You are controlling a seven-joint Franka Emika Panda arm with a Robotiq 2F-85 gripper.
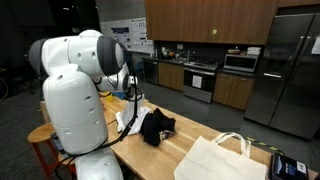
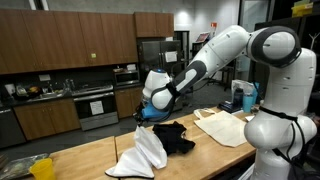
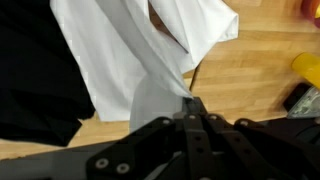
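My gripper (image 2: 143,117) is shut on a white cloth (image 2: 143,153) and holds it up by a pinched fold above the wooden table (image 2: 90,158). The cloth hangs in a cone down to the table top. In the wrist view the closed fingers (image 3: 192,104) pinch the white cloth (image 3: 150,50), which spreads out below them. A black garment (image 2: 178,136) lies crumpled on the table right beside the white cloth; it also shows in the wrist view (image 3: 35,70) and in an exterior view (image 1: 156,126).
A cream tote bag (image 2: 228,126) lies flat on the table, seen also in an exterior view (image 1: 222,157). A blue object (image 2: 243,96) stands behind it. A yellow thing (image 3: 308,68) lies on the table. A wooden stool (image 1: 42,135) stands by the robot base. Kitchen cabinets and fridge are behind.
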